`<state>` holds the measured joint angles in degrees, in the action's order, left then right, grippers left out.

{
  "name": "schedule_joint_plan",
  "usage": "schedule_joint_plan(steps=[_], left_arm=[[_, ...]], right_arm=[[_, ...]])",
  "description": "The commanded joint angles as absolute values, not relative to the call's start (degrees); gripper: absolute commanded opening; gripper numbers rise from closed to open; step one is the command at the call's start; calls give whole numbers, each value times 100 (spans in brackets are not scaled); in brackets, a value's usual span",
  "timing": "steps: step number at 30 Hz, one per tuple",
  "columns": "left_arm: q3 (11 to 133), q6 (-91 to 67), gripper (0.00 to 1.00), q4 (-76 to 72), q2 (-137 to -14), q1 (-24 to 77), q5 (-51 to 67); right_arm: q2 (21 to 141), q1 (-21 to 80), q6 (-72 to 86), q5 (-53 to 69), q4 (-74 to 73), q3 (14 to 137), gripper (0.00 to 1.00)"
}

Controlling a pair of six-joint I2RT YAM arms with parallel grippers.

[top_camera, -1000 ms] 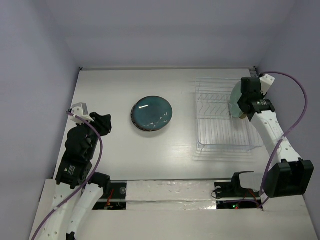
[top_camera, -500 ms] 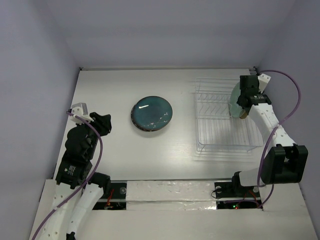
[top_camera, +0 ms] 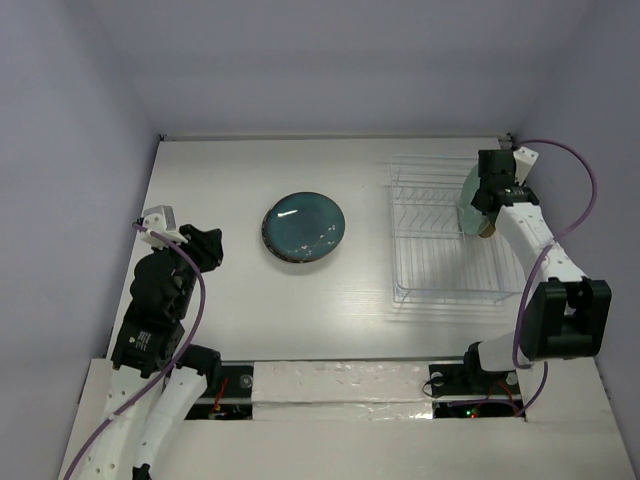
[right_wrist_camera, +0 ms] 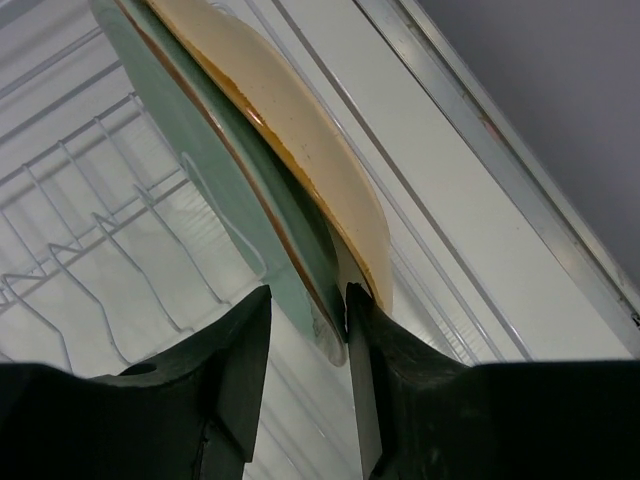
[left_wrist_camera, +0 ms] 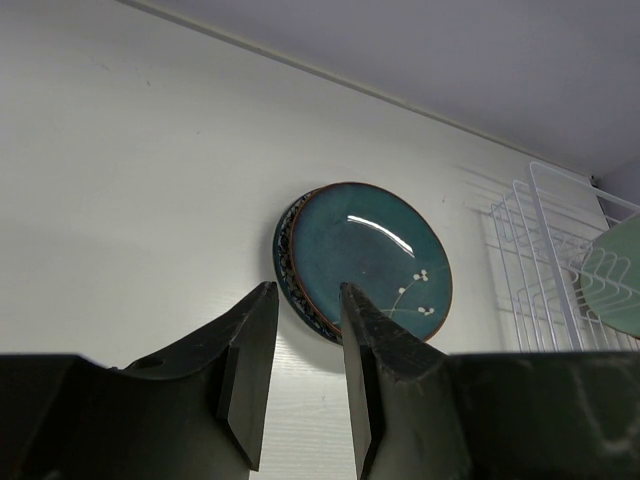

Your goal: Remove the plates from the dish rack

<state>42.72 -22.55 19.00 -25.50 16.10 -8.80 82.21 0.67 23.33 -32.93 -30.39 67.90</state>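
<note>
Unloading is about half done, we judge. At the left edge of the white counter (top_camera: 250, 300) the left gripper (left_wrist_camera: 305, 288) sits on an arm folded back over its base. It points across the counter, its jaws a narrow gap apart with nothing between them.

In the middle of the counter lies a glossy dark teal round plate (top_camera: 305, 226). It rests on a dark plate with a patterned rim (left_wrist_camera: 284, 262), which peeks out along its left side.

Toward the far right corner stands the clear wire dish rack (top_camera: 425, 215), most of its slots bare. At its far right end a pale green round plate (right_wrist_camera: 200, 150) stands on edge, with a tan round plate (right_wrist_camera: 280, 120) leaning close behind it.

The right arm reaches from the near right corner up along the right edge, its wrist turned in over the rack's end. The right gripper (right_wrist_camera: 306, 290) straddles the green plate's rim, one finger on the rack side and the other wedged between green and tan. We cannot tell whether the pads are pressing on the rim.

We take the step in hand to be seizing the green plate. Next we would want a firm pinch and a straight lift clear of the wires. The tan plate must not tip, and then comes a carry left to the stack.
</note>
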Motion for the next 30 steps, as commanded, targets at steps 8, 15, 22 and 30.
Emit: schedule_joint_plan(steps=[8, 15, 22, 30], left_arm=[[4219, -2197, 28, 1644, -2593, 1696, -861], [4219, -2197, 28, 1652, -2584, 1696, -852], [4219, -2197, 28, 1635, -2566, 1696, -835], [4210, -2197, 28, 1626, -2522, 1696, -861]], right_arm=[[8587, 44, 2408, -3164, -2435, 6601, 37], [8351, 44, 2233, -3217, -2514, 6601, 6], [7454, 149, 1890, -3208, -2829, 7082, 0], [6716, 325, 1644, -2796, -3427, 7883, 0]])
